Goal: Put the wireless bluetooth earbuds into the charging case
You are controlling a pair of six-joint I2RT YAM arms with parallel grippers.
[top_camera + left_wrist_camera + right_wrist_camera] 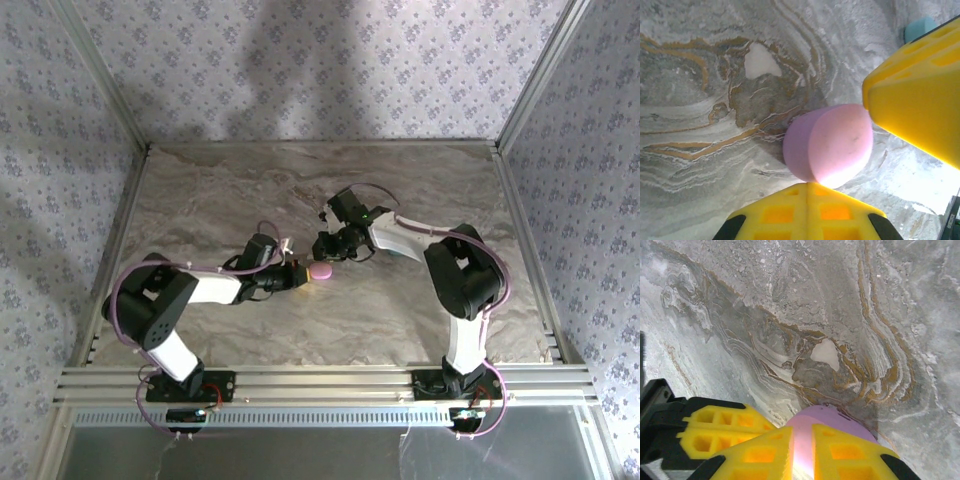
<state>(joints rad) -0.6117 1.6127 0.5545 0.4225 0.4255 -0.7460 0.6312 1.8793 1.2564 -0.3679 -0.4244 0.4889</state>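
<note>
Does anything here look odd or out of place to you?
Only one thing: the pink case is pressed between the left end effector and the right end effector and looks tipped up rather than lying flat, though the angle is hard to judge. Nothing looks spilled or broken.

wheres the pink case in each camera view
top external: the pink case is near the middle of the picture, slightly low.
left wrist: just right of centre.
right wrist: bottom edge, middle, partly hidden.
shared landmark: a pale patch in the marbled tabletop, lying just beyond the case in both wrist views.
</note>
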